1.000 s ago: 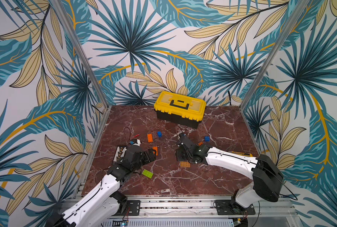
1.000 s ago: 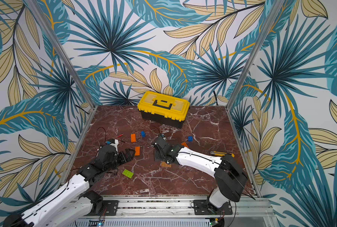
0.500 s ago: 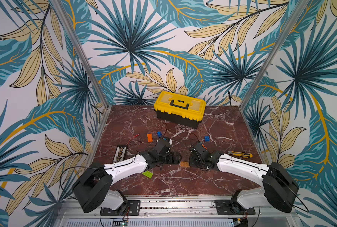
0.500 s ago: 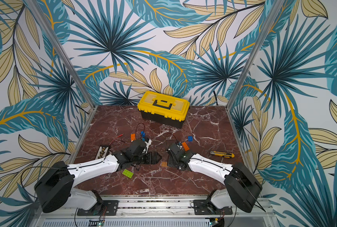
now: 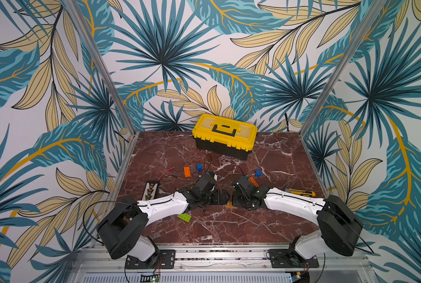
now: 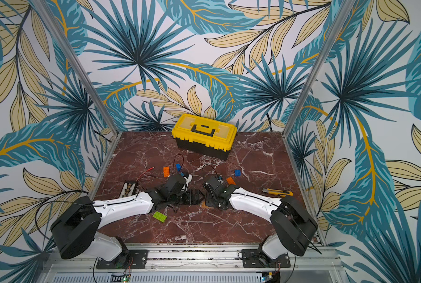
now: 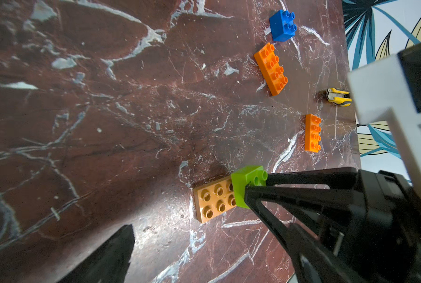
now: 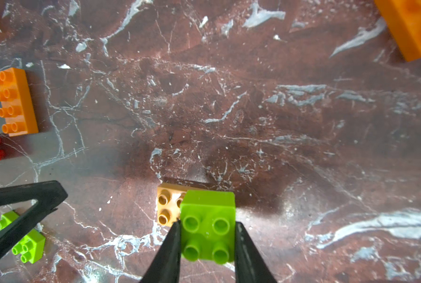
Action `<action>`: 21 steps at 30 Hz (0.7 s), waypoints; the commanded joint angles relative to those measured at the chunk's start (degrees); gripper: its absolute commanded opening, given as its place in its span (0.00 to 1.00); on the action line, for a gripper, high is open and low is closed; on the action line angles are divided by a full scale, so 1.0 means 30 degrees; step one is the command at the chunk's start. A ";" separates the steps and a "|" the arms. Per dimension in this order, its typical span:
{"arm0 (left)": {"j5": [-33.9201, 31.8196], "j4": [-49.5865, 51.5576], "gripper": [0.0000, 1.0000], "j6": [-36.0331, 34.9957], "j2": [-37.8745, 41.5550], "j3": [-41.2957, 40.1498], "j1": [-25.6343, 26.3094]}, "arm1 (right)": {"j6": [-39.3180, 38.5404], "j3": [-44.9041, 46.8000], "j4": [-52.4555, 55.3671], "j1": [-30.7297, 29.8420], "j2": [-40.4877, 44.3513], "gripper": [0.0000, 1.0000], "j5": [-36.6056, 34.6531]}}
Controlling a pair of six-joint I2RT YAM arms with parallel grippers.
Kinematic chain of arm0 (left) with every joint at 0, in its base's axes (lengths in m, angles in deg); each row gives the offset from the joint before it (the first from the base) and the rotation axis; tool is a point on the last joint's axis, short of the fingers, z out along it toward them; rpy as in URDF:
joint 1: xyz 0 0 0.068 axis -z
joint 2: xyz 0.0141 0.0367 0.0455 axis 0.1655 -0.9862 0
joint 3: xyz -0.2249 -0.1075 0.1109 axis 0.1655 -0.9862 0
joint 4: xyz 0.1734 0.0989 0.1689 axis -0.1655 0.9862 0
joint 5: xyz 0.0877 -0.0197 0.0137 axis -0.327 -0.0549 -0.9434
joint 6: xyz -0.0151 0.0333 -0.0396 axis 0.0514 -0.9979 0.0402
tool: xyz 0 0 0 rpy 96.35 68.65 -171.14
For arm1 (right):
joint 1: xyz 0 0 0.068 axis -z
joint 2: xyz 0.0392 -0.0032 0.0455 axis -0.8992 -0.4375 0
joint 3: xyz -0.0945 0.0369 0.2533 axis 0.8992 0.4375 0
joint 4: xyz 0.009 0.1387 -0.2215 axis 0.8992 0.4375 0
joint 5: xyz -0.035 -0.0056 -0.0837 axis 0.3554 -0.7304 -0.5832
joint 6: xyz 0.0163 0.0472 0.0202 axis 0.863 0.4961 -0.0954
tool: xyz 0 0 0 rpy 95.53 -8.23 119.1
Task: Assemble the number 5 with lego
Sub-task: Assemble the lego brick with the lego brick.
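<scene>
The brown stone table (image 5: 278,220) is the biggest thing here. At its back stands a yellow and black toolbox (image 5: 224,136). It is well apart from the tan brick (image 7: 212,199), which lies flat near the middle of the table.

The two arms meet at the tan brick. The left gripper (image 5: 221,197) is just beside the tan brick. Its fingers are spread wide and have nothing in them. The right gripper (image 8: 207,224) is pinched tight on a green brick (image 8: 208,205), with one finger on each side. The green brick sits over one end of the tan brick, bumps up, and hides part of it. I cannot tell if it is pushed all the way down.

A yellow knife (image 5: 300,192) lies well apart from the tan brick, on the right arm's side. A second green brick (image 5: 184,217) lies near the tan brick, on the left arm's side. Three orange bricks (image 5: 187,171) lie past the tan brick, toward the toolbox. Two small blue bricks (image 5: 199,167) lie a bit farther that way.
</scene>
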State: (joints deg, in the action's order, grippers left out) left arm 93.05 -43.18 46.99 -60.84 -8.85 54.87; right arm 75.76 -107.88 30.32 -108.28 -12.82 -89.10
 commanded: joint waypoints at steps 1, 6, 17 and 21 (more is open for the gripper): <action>-0.0351 -0.0384 1.00 0.0149 0.0129 0.0469 0.0062 | -0.0119 -0.0442 0.1169 -0.0191 -0.0230 0.27 -0.0550; -0.0359 -0.0398 1.00 0.0208 0.0132 0.0455 0.0062 | 0.0117 -0.0563 0.1434 -0.0287 -0.0377 0.26 -0.0535; -0.0361 -0.0386 1.00 0.0236 0.0167 0.0366 0.0062 | 0.0261 -0.0736 0.1435 -0.0477 -0.0806 0.26 -0.0379; -0.0538 -0.0256 1.00 0.0266 0.0266 0.0367 0.0062 | 0.0265 -0.0763 0.1372 -0.0491 -0.1024 0.26 -0.0227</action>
State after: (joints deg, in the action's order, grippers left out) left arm 92.44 -43.56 47.65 -60.84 -8.87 54.87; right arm 76.04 -109.56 32.70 -109.48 -14.79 -89.60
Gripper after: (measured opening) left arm 0.997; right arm 0.343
